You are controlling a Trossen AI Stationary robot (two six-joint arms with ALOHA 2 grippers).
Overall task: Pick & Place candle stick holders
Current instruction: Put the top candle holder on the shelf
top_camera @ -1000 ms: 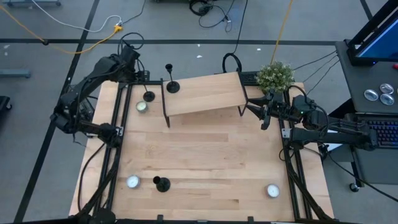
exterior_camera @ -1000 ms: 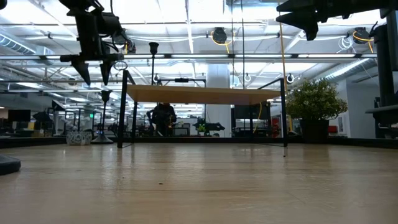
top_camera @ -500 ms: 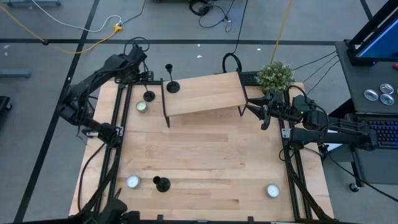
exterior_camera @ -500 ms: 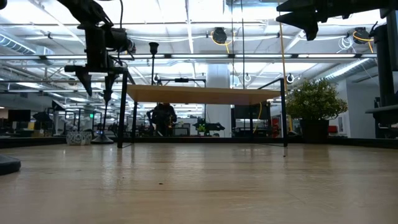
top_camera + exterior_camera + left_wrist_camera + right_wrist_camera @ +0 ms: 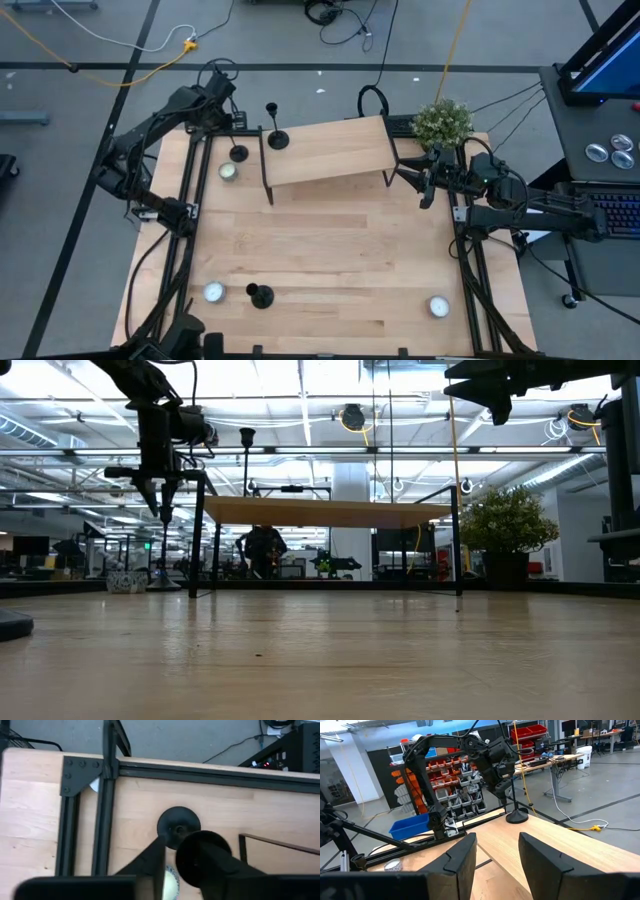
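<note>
One black candlestick (image 5: pixel 239 153) stands on its round base on the table, left of the small wooden shelf (image 5: pixel 330 150). My left gripper (image 5: pixel 228 128) is above it, closing on its top. A second candlestick (image 5: pixel 277 136) stands on the shelf's far left corner. A third (image 5: pixel 260 295) stands near the front edge. My right gripper (image 5: pixel 418 185) hovers open and empty to the right of the shelf, high above the table. My left gripper comes from above, its fingers (image 5: pixel 161 500) pointing down, closing on the top end of the candlestick (image 5: pixel 165 518). The candlestick is upright, its base (image 5: pixel 178 826) on the table. The fingers hide whether they are closing on the cup or the stem.
Tea lights lie near the candlestick left of the shelf, at the front left (image 5: pixel 213 292) and at the front right (image 5: pixel 438 306). A potted plant (image 5: pixel 442 120) stands at the far right. Black frame rails (image 5: pixel 185 230) run along both table sides. The middle of the table is bare.
My left gripper has moved a little toward the candlestick left of the shelf and come down over its top. Its fingers, spread apart half a second ago, are closing on it. The candlestick has stayed where it was.
</note>
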